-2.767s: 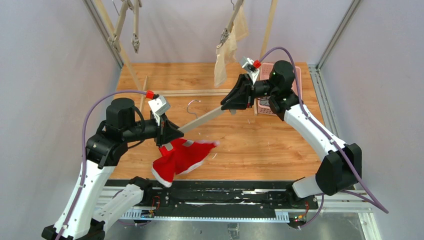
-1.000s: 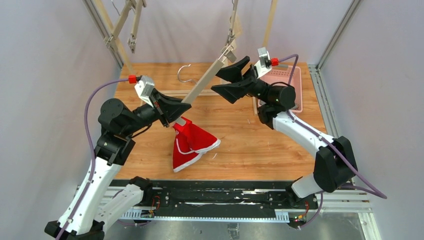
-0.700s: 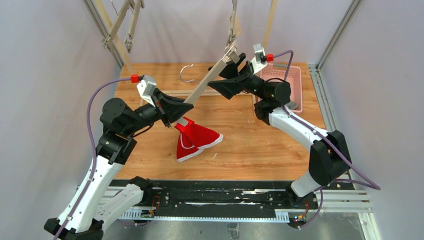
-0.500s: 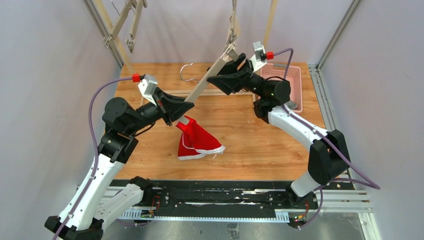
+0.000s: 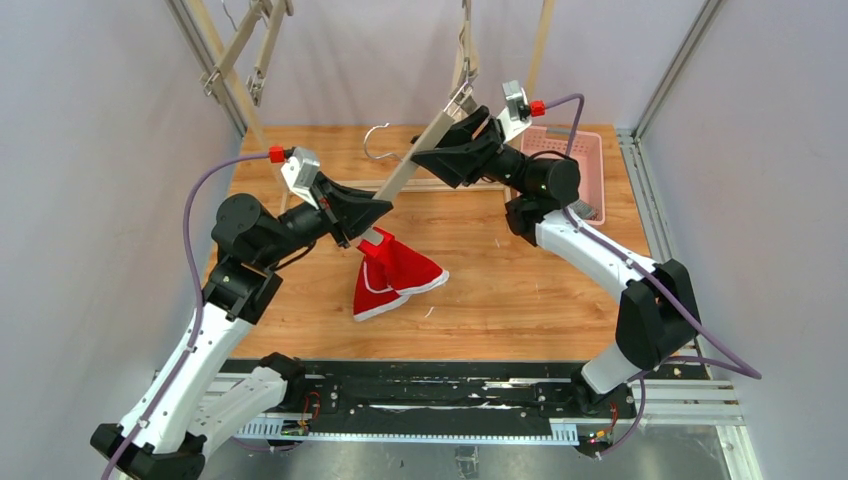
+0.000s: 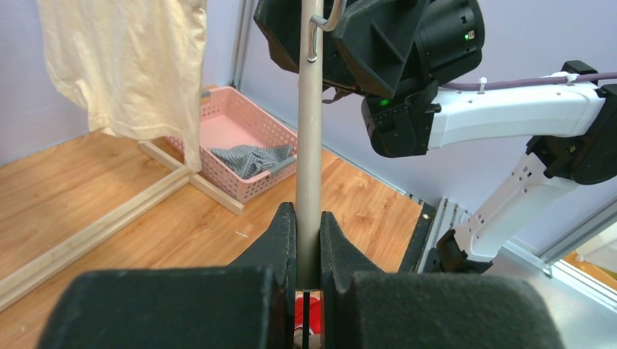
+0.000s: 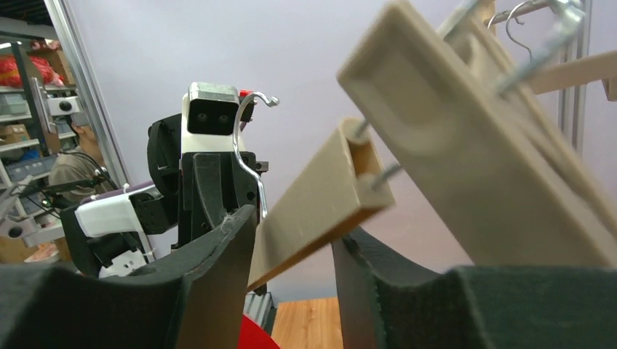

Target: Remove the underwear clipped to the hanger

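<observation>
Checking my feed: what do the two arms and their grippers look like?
They match. The left arm and right arm have white link shells and black joints. A purple cable loops to each wrist, ending in a red plug beside a silver camera block. The left gripper and right gripper have black wedge-shaped fingers. Small green lights glow on the right arm's joints.
</observation>
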Action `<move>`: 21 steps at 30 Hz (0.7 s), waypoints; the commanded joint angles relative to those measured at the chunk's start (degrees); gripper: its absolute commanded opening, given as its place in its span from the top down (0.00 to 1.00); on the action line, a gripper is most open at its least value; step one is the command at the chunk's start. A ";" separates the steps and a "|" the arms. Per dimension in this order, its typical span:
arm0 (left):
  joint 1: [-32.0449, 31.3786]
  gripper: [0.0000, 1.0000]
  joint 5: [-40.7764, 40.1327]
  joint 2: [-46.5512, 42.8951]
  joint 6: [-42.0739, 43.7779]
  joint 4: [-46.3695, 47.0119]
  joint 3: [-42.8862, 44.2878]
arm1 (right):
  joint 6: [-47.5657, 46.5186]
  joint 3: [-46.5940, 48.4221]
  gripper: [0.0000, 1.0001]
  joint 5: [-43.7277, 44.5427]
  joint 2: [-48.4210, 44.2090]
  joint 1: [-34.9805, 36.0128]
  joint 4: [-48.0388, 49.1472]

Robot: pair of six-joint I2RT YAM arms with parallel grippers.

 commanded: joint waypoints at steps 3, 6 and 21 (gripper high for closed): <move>-1.45 1.00 -0.22 0.75 -0.26 2.39 -1.18 | 0.76 2.26 0.62 -1.14 -0.25 1.66 3.74; -1.48 1.00 -0.23 0.74 -0.26 2.43 -1.26 | 0.63 2.65 0.91 -1.45 -0.38 1.66 2.46; -1.53 0.47 -5.39 -1.99 3.42 -2.46 -4.43 | -3.79 -0.04 0.99 -1.58 -7.23 2.01 -3.77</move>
